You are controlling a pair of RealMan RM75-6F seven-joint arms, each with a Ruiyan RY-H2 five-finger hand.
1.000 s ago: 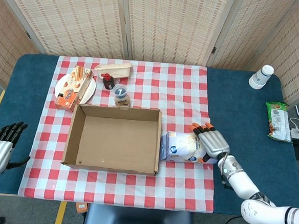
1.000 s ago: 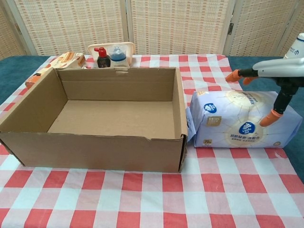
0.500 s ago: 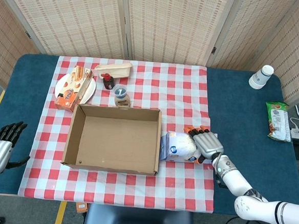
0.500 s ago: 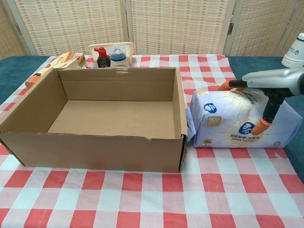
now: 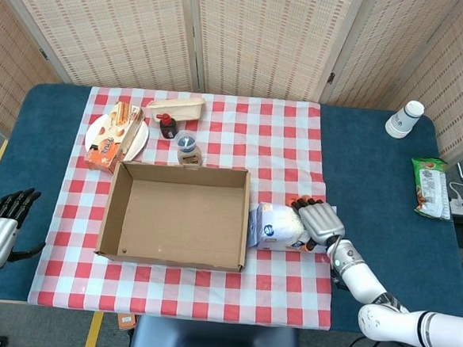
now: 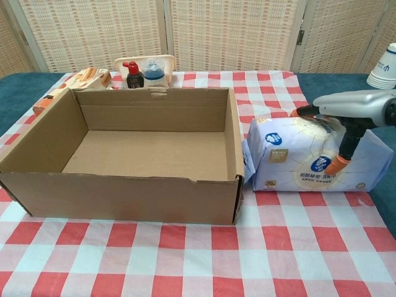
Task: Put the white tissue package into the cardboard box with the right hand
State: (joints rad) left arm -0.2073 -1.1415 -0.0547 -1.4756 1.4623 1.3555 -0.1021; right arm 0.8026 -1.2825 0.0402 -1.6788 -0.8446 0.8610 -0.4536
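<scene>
The white tissue package (image 5: 275,227) (image 6: 291,158) lies on the checked cloth, pressed against the right wall of the open, empty cardboard box (image 5: 243,236) (image 6: 124,198). My right hand (image 5: 319,223) (image 6: 349,111) grips it from above: fingers curl over the far edge and the thumb presses the near face, and the wrapper dents under it. My left hand (image 5: 1,225) hangs off the table's front left corner with fingers apart and nothing in it; the chest view does not show it.
Behind the box stand a plate with an orange snack carton (image 5: 117,130), a wooden tray (image 5: 175,106), a dark bottle (image 5: 167,126) and a small jar (image 5: 187,143). Stacked paper cups (image 5: 404,119) (image 6: 383,65) and a green snack bag (image 5: 429,186) sit far right.
My right hand has slid left over the package and closed: fingers curled down behind it and the thumb pressed into its front. The package bulges slightly. The left hand has not moved.
</scene>
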